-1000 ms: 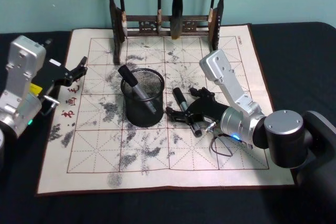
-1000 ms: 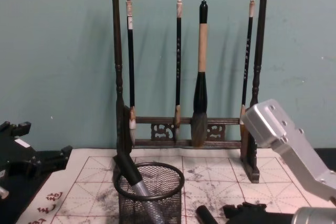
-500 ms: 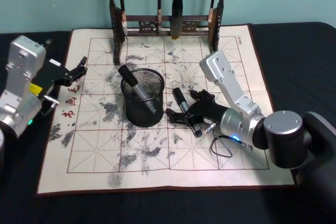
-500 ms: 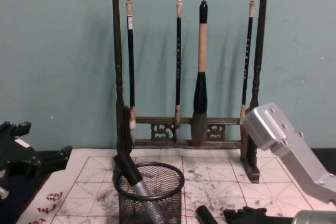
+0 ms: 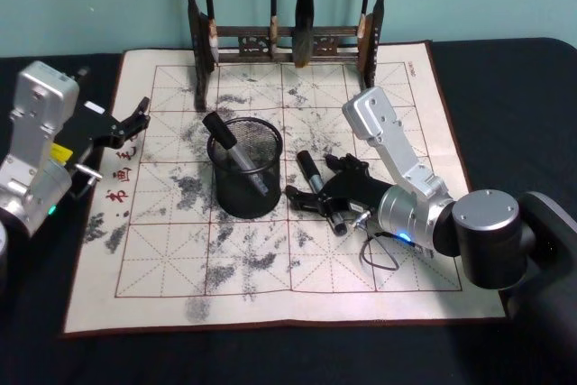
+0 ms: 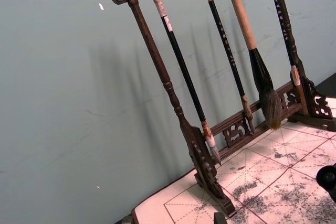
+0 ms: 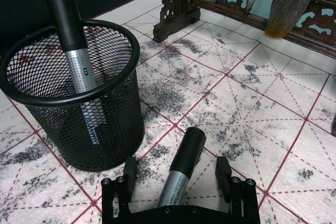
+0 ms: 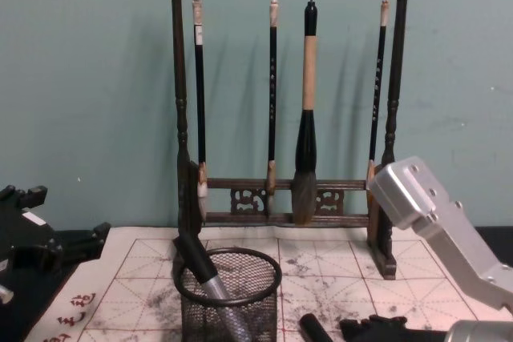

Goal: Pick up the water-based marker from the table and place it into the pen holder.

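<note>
A water-based marker with a black cap and silver barrel lies on the mat just right of the pen holder, a round black mesh cup. Another marker leans inside the cup. My right gripper is low over the lying marker and open. In the right wrist view the marker lies between the two fingers, with a gap on each side, and the pen holder stands close beside it. My left gripper hangs parked and open at the mat's left edge.
A tall dark wooden brush rack with several hanging brushes stands at the back of the ink-stained practice mat. The rack rises behind the pen holder in the chest view. Black tabletop surrounds the mat.
My right arm has sunk slightly over the lying marker. The marker, the pen holder and the left arm have not moved.
</note>
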